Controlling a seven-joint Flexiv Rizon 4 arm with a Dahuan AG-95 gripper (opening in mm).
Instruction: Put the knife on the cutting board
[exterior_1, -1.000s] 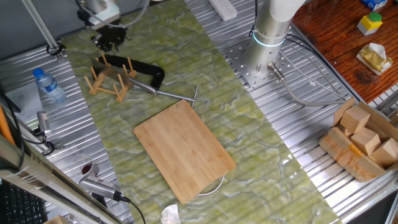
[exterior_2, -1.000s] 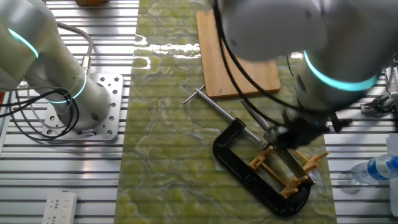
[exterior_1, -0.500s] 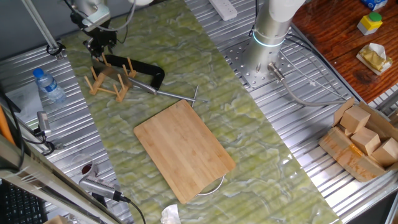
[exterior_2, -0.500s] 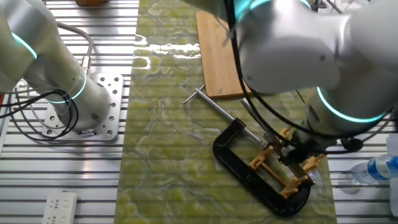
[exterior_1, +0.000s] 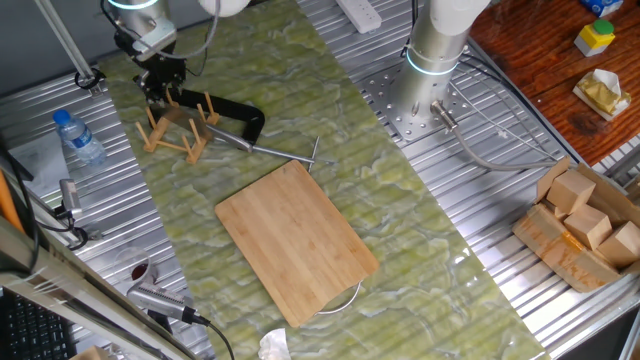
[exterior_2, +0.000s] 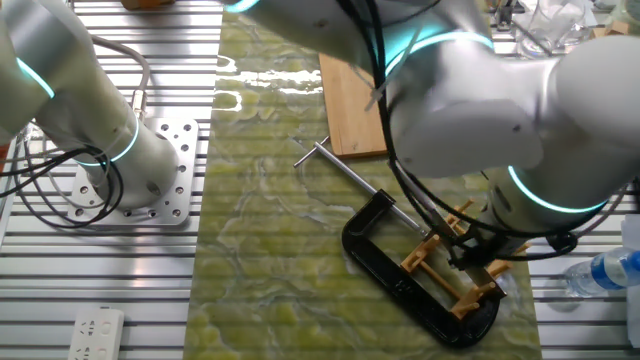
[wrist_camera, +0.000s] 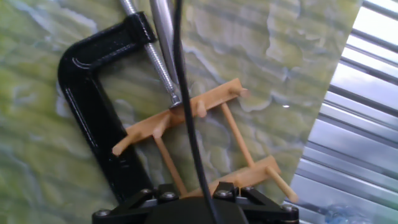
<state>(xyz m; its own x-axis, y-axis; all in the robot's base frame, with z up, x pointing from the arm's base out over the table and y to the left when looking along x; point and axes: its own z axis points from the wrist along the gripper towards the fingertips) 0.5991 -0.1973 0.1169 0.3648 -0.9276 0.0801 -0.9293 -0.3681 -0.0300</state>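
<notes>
Below the gripper (exterior_1: 161, 88), whose fingers are hidden so that I cannot tell if they are spread or pressed together, sits the rack (wrist_camera: 214, 98) with the knife (wrist_camera: 163, 53) resting in it. Its long axis runs away from the fingers, handle far, toward the board (exterior_1: 295, 240), well apart

The knife (wrist_camera: 163, 50) blade is hidden; end effector (exterior_1: 163, 84) fingers too small to tell.

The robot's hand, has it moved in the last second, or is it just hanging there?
Yes. In one fixed view the hand has shifted left and slightly down, closer to the far end of the wooden rack.
</notes>
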